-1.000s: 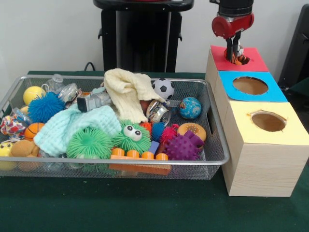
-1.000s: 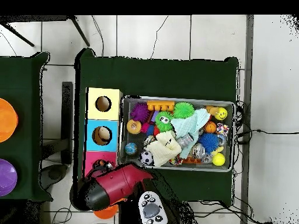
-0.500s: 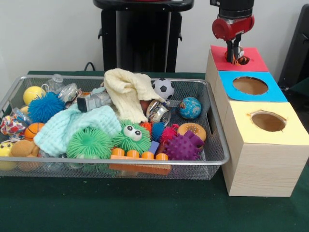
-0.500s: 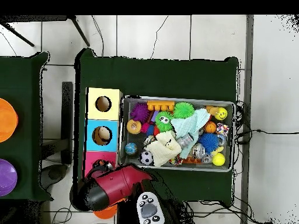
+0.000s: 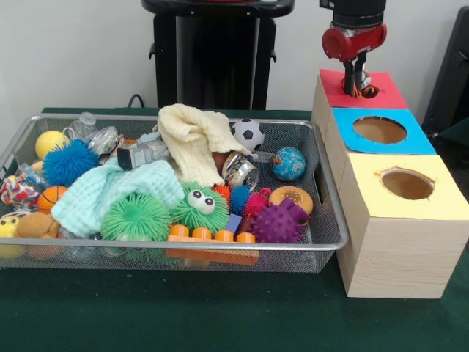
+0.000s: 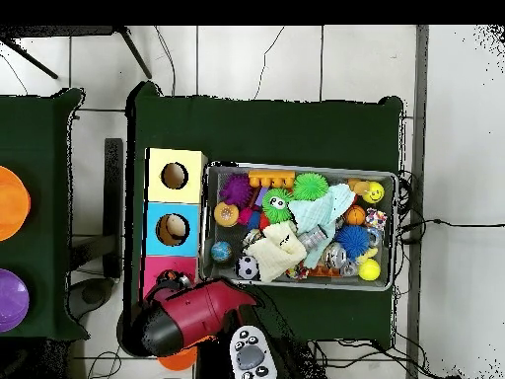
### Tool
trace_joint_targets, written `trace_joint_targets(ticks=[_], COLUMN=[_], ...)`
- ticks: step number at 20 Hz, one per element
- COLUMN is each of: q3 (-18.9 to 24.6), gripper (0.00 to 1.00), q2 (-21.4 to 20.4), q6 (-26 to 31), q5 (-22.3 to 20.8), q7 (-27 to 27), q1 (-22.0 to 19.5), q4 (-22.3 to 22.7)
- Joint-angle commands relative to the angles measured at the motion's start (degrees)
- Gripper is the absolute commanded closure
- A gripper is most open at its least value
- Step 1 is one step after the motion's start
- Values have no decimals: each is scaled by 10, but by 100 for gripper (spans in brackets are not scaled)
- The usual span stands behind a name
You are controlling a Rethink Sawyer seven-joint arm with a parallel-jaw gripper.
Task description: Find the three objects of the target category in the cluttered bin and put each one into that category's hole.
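My gripper (image 5: pixel 356 86) hangs straight down over the round hole (image 5: pixel 368 92) in the red top of the wooden box, its tips at the hole's edge. A scrap of orange, the tiger figure (image 5: pixel 357 92), shows at the tips, right at the hole. In the overhead view the red arm (image 6: pixel 197 311) covers part of the red top and part of the hole. The wire-mesh bin (image 5: pixel 88 248) holds the tan-brown plush animal (image 5: pixel 33 224) at its front left corner. A yellow toy (image 5: pixel 7 224) lies beside it, cut off by the edge; no beak shows.
The blue-topped hole (image 5: pixel 379 130) and the yellow-topped hole (image 5: pixel 407 184) lie in front of the red one. The bin (image 6: pixel 296 167) is full: cream cloth (image 5: pixel 194 136), mint cloth (image 5: pixel 110 192), green googly-eyed ball (image 5: pixel 199 207), spiky balls, soccer ball (image 5: pixel 250 133).
One second ago only an orange scrap of the tiger showed at the gripper tips above the red hole. The gripper has not moved and only an orange scrap shows at the hole.
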Motion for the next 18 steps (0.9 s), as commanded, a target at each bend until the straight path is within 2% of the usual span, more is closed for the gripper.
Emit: trace_joint_targets(ticks=[1, 4, 5, 18], q3=[-16, -18, -20, -25], gripper=[100, 100, 0, 0], q2=[64, 64, 64, 62], q6=[15, 15, 15, 16], q5=[10, 12, 13, 25], q7=[94, 92, 91, 83], q1=[9, 11, 11, 19], q4=[-18, -18, -18, -23])
